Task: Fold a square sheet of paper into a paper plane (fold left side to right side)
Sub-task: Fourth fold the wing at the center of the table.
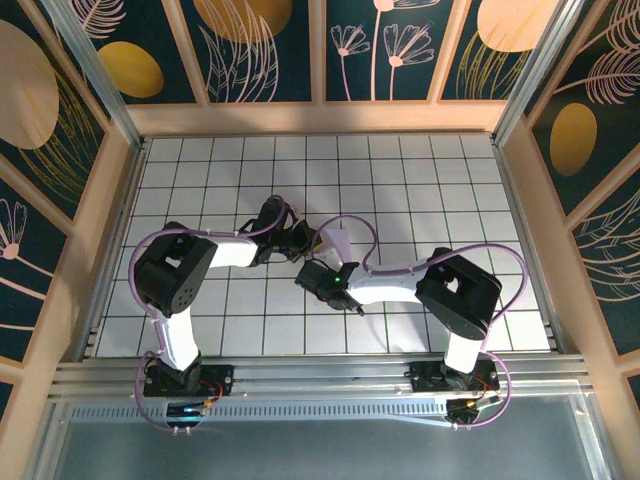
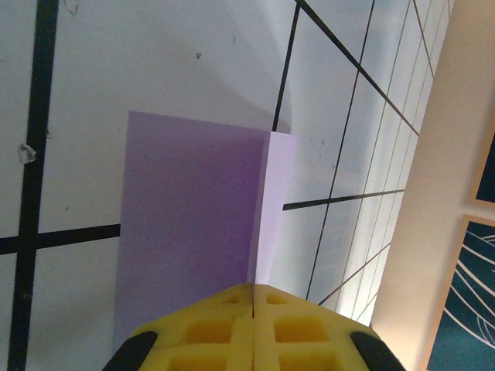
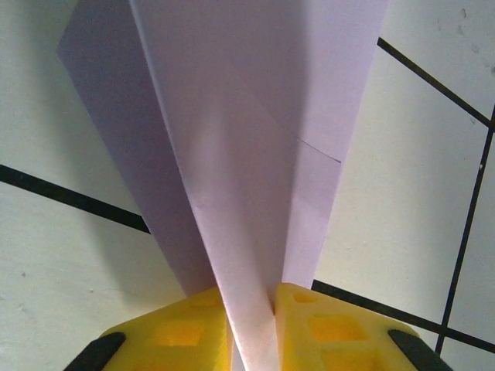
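From above I see the folded paper near the middle of the table, the left gripper at its left side, the right gripper at its near side; on the left wrist camera, the left gripper has its yellow fingers pressed together on the paper's raised crease; on the right wrist camera, the right gripper pinches the paper's narrow end, the layers widening away over the table.

White left arm and right arm with black joint housings, looping lilac cables, yellow gridded pincer fingers
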Controlling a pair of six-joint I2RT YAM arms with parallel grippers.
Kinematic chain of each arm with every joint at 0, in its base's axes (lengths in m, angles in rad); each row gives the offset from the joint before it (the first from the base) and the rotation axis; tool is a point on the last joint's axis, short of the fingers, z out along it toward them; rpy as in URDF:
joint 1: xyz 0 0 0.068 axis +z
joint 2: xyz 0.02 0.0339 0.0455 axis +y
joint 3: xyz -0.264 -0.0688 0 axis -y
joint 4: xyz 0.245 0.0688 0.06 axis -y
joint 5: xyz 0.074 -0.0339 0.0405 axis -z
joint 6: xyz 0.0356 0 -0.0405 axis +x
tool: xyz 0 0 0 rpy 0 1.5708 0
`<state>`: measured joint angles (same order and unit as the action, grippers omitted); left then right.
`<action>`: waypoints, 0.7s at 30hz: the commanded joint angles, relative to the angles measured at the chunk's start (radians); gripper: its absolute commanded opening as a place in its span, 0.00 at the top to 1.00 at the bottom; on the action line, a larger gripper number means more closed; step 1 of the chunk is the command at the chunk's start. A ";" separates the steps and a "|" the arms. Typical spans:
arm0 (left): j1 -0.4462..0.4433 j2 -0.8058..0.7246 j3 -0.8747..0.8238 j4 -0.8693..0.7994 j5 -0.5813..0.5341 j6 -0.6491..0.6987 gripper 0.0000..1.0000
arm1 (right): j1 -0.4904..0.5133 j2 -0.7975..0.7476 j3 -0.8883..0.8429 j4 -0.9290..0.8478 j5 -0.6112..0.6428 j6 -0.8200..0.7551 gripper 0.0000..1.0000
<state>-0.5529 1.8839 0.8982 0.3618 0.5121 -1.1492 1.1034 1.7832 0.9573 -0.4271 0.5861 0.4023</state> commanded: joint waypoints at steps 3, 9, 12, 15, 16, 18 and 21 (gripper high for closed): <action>-0.005 -0.021 0.014 -0.020 -0.005 0.008 0.93 | 0.010 0.016 0.014 -0.030 0.034 0.030 0.88; 0.000 -0.044 0.014 -0.051 -0.016 0.043 0.81 | 0.010 0.015 -0.009 -0.017 0.025 0.040 0.97; 0.025 -0.087 -0.002 -0.071 -0.021 0.069 0.70 | 0.007 0.011 -0.020 -0.012 0.013 0.039 0.99; 0.072 -0.160 -0.033 -0.106 -0.025 0.107 0.60 | 0.000 0.000 -0.028 0.000 -0.012 0.031 1.00; 0.093 -0.197 -0.044 -0.134 -0.032 0.127 0.57 | -0.004 -0.007 -0.030 0.006 -0.026 0.028 1.00; 0.130 -0.258 -0.059 -0.185 -0.046 0.167 0.53 | -0.016 -0.027 -0.039 0.025 -0.063 0.014 1.00; 0.178 -0.330 -0.081 -0.253 -0.045 0.220 0.50 | -0.051 -0.071 -0.067 0.079 -0.175 -0.016 1.00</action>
<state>-0.4053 1.6108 0.8433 0.2085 0.4805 -1.0088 1.0798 1.7561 0.9234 -0.3946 0.5274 0.3985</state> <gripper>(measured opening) 0.497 0.054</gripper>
